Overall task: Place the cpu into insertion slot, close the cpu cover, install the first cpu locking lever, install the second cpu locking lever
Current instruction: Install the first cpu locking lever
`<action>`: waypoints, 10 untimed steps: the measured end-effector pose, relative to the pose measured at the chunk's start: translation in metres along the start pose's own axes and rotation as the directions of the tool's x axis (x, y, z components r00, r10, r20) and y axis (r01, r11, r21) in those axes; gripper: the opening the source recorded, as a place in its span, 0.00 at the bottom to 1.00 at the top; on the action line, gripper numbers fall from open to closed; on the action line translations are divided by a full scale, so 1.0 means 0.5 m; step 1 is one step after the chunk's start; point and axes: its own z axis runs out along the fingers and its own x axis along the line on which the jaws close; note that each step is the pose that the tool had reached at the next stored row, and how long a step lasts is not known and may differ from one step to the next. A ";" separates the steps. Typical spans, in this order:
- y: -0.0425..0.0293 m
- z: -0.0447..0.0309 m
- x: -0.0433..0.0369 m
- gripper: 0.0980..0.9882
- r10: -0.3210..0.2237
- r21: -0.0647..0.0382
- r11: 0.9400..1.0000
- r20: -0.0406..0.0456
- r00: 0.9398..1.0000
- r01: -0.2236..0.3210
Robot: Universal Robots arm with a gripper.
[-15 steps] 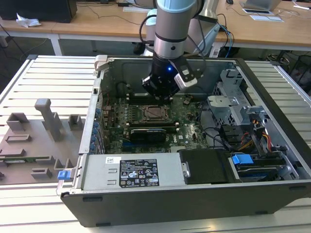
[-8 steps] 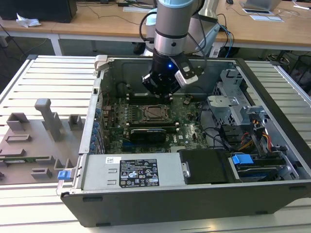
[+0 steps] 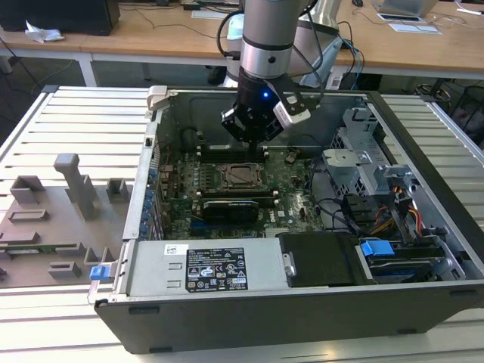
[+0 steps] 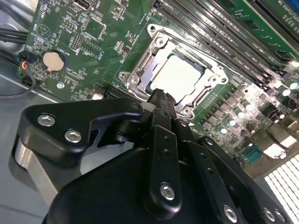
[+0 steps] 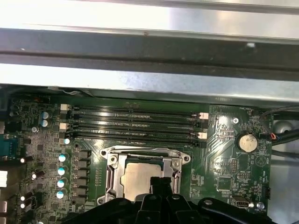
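Observation:
The cpu point(image 4: 180, 74) lies flat in the insertion slot point(image 4: 140, 70) on the green motherboard, its silver-grey top showing. The cpu cover point(image 5: 113, 173), a silver frame, lies down around the chip, which shows through its window. My gripper point(image 4: 161, 95) hangs just above the socket with its black fingers together and nothing between them. In the exterior view the gripper point(image 3: 253, 144) stands inside the open computer case, over the cpu point(image 3: 240, 175). In the first wrist view the fingertips point(image 5: 161, 183) overlap the chip's edge.
Long black memory slots point(image 5: 135, 123) run beside the socket, towards the case wall point(image 5: 140, 79). A coin battery point(image 4: 52, 60) sits on the board. A black card point(image 3: 234, 206), the power supply point(image 3: 204, 265) and a drive cage point(image 3: 363, 162) crowd the case. A grey fixture point(image 3: 68, 204) lies outside.

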 end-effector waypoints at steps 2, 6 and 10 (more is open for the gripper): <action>0.000 -0.006 0.000 0.01 0.000 0.000 1.000 0.000 1.000 0.000; 0.000 -0.013 0.000 0.01 0.000 0.000 1.000 0.000 1.000 0.000; 0.000 -0.013 0.000 0.01 0.000 0.000 1.000 0.000 1.000 0.000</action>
